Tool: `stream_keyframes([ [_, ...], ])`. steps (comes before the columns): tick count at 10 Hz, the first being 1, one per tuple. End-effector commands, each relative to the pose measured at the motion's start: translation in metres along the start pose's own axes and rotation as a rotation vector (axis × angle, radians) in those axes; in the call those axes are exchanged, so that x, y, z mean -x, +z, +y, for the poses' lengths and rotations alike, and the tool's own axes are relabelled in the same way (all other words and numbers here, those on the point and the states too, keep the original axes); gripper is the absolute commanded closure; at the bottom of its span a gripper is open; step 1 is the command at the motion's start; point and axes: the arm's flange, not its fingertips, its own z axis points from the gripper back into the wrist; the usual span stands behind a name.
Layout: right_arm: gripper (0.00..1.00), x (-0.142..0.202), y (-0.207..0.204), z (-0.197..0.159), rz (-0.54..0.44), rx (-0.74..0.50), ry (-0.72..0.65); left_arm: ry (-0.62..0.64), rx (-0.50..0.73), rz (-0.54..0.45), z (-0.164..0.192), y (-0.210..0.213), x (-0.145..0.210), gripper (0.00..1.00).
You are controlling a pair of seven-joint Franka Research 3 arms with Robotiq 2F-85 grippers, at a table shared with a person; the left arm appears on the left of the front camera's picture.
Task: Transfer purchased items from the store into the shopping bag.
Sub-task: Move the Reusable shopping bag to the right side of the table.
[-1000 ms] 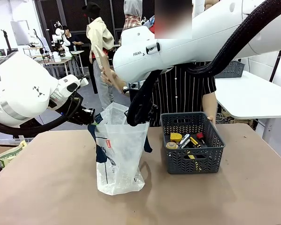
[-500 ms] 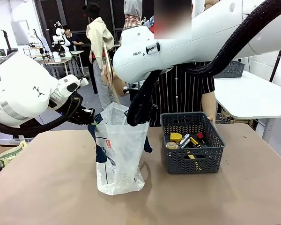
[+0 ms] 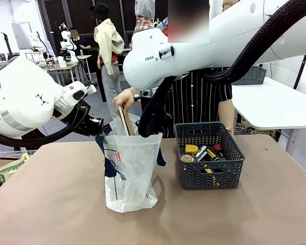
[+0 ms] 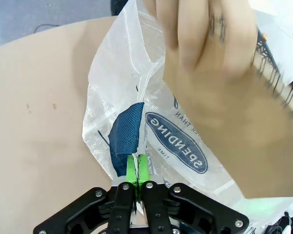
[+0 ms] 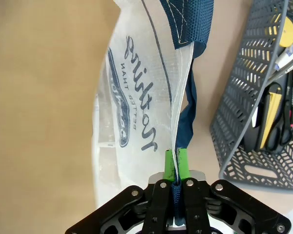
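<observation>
The shopping bag [image 3: 130,173], translucent white with navy handles, stands on the table, its mouth held apart. My left gripper [image 3: 98,127] is shut on its left rim, green pads [image 4: 132,168] pinching the plastic beside the round logo [image 4: 176,141]. My right gripper [image 3: 148,130] is shut on the right rim and navy strap [image 5: 188,112]. A person's hand [image 3: 123,99] holds a flat brown spiral-bound notebook [image 3: 126,121] edge-down in the bag's mouth. The store, a dark grey lattice basket [image 3: 233,168], stands to the right and holds a yellow tub [image 3: 192,149], a roll [image 3: 186,158] and a slim tool [image 3: 212,153].
The person stands at the far side behind the bag and basket. The other hand [image 3: 229,130] rests at the basket's far right corner. A white table [image 3: 275,104] stands at back right. Bare tabletop [image 3: 234,219] lies in front of the bag and basket.
The person's hand has come down from above with the brown notebook, which now dips into the bag's mouth. Both grippers hold the rim as before.
</observation>
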Motion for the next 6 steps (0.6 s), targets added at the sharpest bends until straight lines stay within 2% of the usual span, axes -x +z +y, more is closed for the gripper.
stream_keyframes([
  [1, 1.0, 0.0024, 0.0, -0.0026, 0.001, 0.002, 0.002, 0.013, 0.013, -0.005, 0.0021, 0.0002, -0.0003, 1.0],
  [6, 1.0, 0.0024, 0.0, -0.0026, 0.001, 0.002, 0.002, 0.013, 0.013, -0.005, 0.0021, 0.0002, -0.0003, 1.0],
])
